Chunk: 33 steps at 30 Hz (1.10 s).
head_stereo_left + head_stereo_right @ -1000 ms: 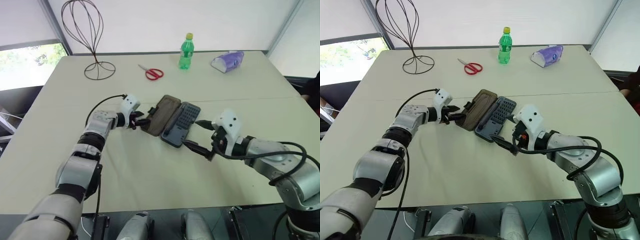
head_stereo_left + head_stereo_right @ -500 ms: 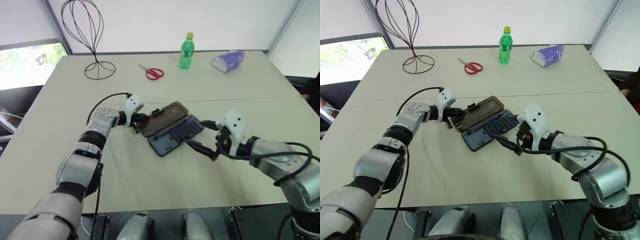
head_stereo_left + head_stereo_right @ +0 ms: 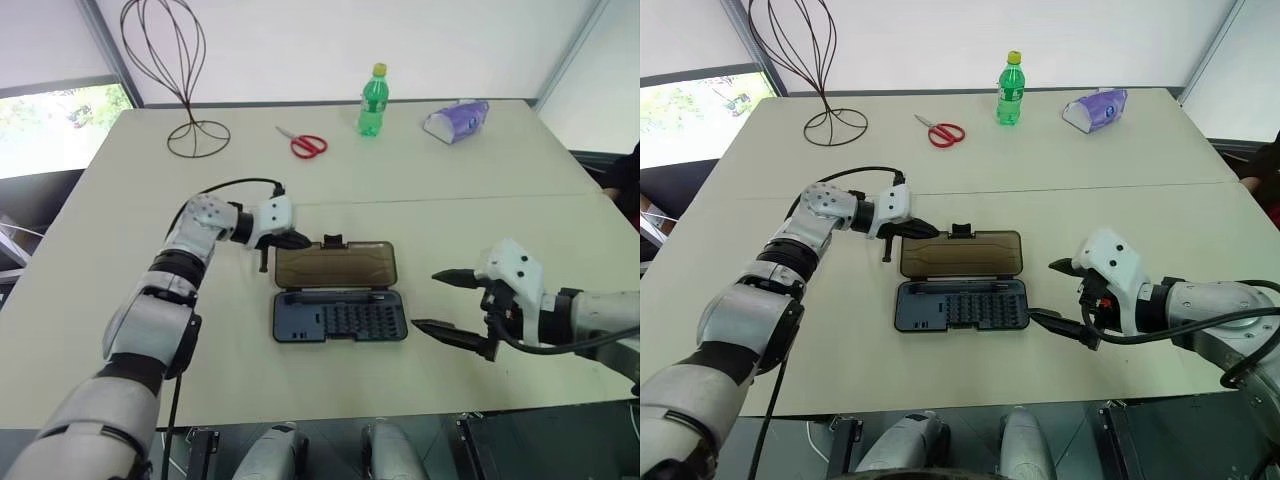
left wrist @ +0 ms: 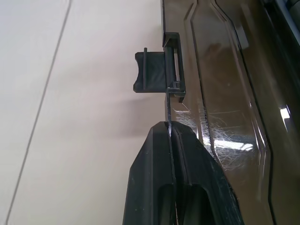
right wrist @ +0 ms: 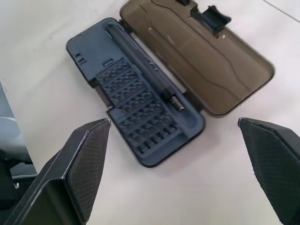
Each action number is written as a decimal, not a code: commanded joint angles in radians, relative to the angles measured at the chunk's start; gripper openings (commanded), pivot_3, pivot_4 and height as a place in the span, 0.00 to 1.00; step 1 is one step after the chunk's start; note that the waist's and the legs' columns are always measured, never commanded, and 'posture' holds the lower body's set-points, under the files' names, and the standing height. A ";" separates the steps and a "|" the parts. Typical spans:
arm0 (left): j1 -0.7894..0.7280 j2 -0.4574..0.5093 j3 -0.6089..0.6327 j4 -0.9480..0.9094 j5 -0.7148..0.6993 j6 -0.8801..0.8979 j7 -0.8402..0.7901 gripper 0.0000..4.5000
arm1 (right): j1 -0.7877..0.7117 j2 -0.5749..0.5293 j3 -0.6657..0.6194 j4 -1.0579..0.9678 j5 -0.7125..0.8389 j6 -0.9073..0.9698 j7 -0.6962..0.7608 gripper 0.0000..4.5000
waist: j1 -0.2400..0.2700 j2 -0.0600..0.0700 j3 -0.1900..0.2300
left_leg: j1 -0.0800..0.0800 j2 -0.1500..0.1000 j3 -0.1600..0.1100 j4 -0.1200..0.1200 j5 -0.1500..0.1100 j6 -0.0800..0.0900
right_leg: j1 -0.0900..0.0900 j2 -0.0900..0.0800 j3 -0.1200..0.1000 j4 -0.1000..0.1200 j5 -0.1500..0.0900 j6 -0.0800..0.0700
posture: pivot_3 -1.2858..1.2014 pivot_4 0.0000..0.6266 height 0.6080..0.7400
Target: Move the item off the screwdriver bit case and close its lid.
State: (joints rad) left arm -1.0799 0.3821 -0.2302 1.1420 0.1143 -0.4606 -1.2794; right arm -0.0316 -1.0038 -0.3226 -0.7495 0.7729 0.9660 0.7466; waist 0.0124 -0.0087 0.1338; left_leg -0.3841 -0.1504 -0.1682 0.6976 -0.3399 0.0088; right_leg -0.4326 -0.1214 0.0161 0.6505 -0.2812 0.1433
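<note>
Rotated since the earlier frame: screwdriver bit case [image 3: 340, 320], formerly diagonal, now lies square across the centre of the frame. Its brown lid [image 3: 335, 266] is open flat behind the bit tray, on the table [image 3: 480, 190].

Left gripper [image 3: 296, 241]: fingers pressed together, tips at the lid's upper-left edge beside the latch tab [image 3: 332, 241]; contact cannot be told.

Right gripper [image 3: 445, 305]: withdrawn to lower right, fingers spread wide, apart from the case.

Upper frame: wire stand [image 3: 170, 75], scissors [image 3: 308, 147], green bottle [image 3: 373, 102].
</note>
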 commanded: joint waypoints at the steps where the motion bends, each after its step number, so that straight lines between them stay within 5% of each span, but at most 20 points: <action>1: -0.004 -0.001 -0.014 0.018 0.034 -0.051 0.026 0.01 | 0.000 0.004 -0.017 -0.038 0.019 -0.011 -0.012 1.00 | 0.000 0.000 0.000 | 0.000 0.000 0.000 0.000 0.000 0.000 | 0.000 0.000 0.000 0.000 0.000 0.000 | 0.52 0.24 1.00; 11: -0.001 -0.009 -0.017 0.052 0.063 -0.061 0.069 0.01 | -0.015 0.010 0.023 -0.024 0.005 -0.027 -0.034 1.00 | 0.001 0.000 0.000 | -0.001 0.000 0.000 0.001 0.000 0.000 | 0.000 0.000 0.000 0.001 0.000 0.000 | 0.52 0.24 1.00; 20: -0.042 -0.038 0.083 0.047 -0.019 -0.037 0.177 0.99 | -0.028 0.004 0.065 0.002 -0.001 -0.037 -0.025 1.00 | 0.000 0.000 0.000 | -0.001 0.000 0.000 0.002 0.000 0.000 | -0.001 0.000 -0.001 0.001 0.000 0.000 | 0.52 0.24 1.00; 23: -0.082 -0.005 0.232 -0.042 -0.218 0.286 0.022 0.99 | -0.016 0.005 0.044 0.011 0.011 -0.037 -0.015 1.00 | -0.001 0.000 0.000 | -0.004 0.000 0.000 0.002 0.000 0.000 | -0.004 0.000 -0.001 0.003 0.000 0.000 | 0.52 0.24 1.00; 26: 0.026 0.087 0.263 -0.387 -0.376 0.693 -0.142 0.99 | -0.028 0.034 0.004 0.040 0.059 -0.035 -0.009 1.00 | -0.021 0.000 0.000 | -0.008 -0.001 0.000 0.004 0.000 0.000 | -0.011 -0.002 0.000 0.013 0.000 0.000 | 0.52 0.24 1.00; 30: 0.336 0.184 0.266 -0.976 -0.524 1.039 -0.062 0.99 | -0.102 0.075 0.062 0.124 -0.005 -0.095 -0.027 1.00 | -0.044 0.004 -0.002 | -0.005 0.000 0.000 0.000 0.000 0.000 | -0.011 -0.002 0.002 0.014 0.000 0.000 | 0.52 0.24 1.00; 33: 0.548 0.208 0.269 -1.272 -0.557 1.117 0.044 0.80 | -0.192 0.117 0.153 0.227 -0.124 -0.171 -0.070 1.00 | -0.044 0.003 -0.001 | -0.004 0.000 0.000 0.001 0.000 0.000 | -0.009 -0.001 0.003 0.014 0.000 0.000 | 0.52 0.24 1.00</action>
State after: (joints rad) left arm -0.5424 0.5733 0.0206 0.0104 -0.4107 0.6235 -1.2840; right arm -0.1940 -0.9005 -0.1938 -0.5545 0.7052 0.8483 0.6959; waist -0.0321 -0.0060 0.1323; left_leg -0.3880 -0.1507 -0.1680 0.6997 -0.3398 0.0088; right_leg -0.4415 -0.1223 0.0187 0.6638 -0.2811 0.1433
